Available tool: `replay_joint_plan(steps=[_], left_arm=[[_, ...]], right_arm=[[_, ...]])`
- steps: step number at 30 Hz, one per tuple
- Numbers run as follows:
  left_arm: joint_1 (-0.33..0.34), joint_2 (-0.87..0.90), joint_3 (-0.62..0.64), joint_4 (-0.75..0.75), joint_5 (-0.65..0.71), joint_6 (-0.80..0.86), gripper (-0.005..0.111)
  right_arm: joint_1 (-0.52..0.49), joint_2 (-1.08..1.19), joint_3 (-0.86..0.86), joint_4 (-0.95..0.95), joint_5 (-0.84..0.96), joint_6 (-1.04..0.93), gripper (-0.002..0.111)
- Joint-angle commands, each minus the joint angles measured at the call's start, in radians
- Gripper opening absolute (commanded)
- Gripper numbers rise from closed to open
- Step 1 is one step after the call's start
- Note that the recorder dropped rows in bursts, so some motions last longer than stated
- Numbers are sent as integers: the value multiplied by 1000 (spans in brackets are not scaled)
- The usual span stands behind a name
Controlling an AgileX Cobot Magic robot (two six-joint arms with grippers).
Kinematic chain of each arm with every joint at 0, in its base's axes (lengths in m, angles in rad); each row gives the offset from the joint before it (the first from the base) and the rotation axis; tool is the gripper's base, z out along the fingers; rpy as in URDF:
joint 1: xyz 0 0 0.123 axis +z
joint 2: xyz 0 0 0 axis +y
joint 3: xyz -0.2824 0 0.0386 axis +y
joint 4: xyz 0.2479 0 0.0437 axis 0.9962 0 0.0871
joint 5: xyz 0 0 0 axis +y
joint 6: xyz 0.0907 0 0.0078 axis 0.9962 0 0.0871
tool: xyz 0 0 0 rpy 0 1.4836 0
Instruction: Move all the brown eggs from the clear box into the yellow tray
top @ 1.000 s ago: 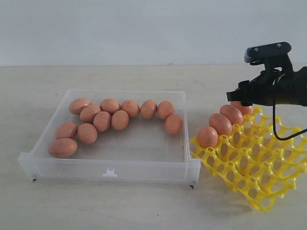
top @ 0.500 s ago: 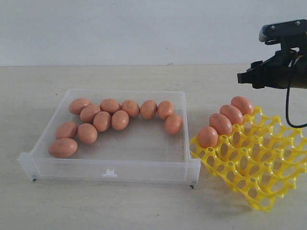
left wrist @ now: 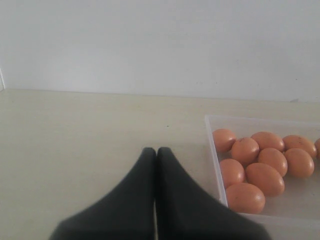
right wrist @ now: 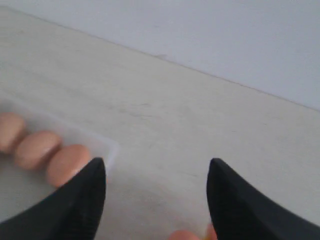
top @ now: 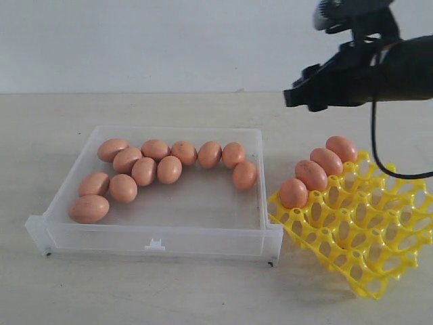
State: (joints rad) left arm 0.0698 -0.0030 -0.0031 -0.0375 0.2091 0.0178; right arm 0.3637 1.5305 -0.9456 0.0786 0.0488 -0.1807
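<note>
Several brown eggs (top: 169, 169) lie along the far and left sides of the clear box (top: 155, 238). Four more brown eggs (top: 311, 174) sit in a row on the far-left edge of the yellow tray (top: 365, 230), which is tilted. My right gripper (top: 298, 97) hangs high between box and tray, open and empty (right wrist: 156, 165); its view shows a box corner with eggs (right wrist: 67, 164). My left gripper (left wrist: 155, 151) is shut and empty, left of the box over bare table; eggs (left wrist: 260, 175) show beside it. It is out of the exterior view.
The beige table (top: 203, 298) runs to a pale wall (top: 169, 40) at the back. The right arm's black cable (top: 379, 159) loops down over the far side of the yellow tray.
My right gripper has risen from the fourth tray egg and swung left toward the box. That egg stays in the tray. The eggs in the box have not moved.
</note>
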Motion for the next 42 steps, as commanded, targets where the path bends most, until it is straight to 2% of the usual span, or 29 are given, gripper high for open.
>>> replay_joint_plan(steps=[1,4,7,10,13,18,21,25,27,30,36,42], left_arm=[[1,3,3,2,-6,2,-4],[1,3,3,2,-6,2,-4],[1,3,3,2,-6,2,-4],[1,3,3,2,-6,2,-4],[1,3,3,2,-6,2,-4],[1,3,3,2,-6,2,-4],[1,3,3,2,-6,2,-4],[1,3,3,2,-6,2,-4],[1,3,3,2,-6,2,-4],[1,3,3,2,-6,2,-4],[1,3,3,2,-6,2,-4],[1,3,3,2,-6,2,-4]], right_arm=[[194,48,-168,17,202,-47,57],[303,170,-364,17,385,-46,57],[329,310,-536,-18,560,22,57],[303,440,-685,-173,680,350,57],[283,487,-719,-206,746,577,57],[285,512,-721,-50,709,604,57],[287,551,-721,133,654,609,57],[299,591,-721,196,609,586,57],[304,611,-721,214,583,548,57],[304,632,-721,215,567,533,65],[304,645,-721,201,499,503,65],[304,664,-731,197,509,497,65]])
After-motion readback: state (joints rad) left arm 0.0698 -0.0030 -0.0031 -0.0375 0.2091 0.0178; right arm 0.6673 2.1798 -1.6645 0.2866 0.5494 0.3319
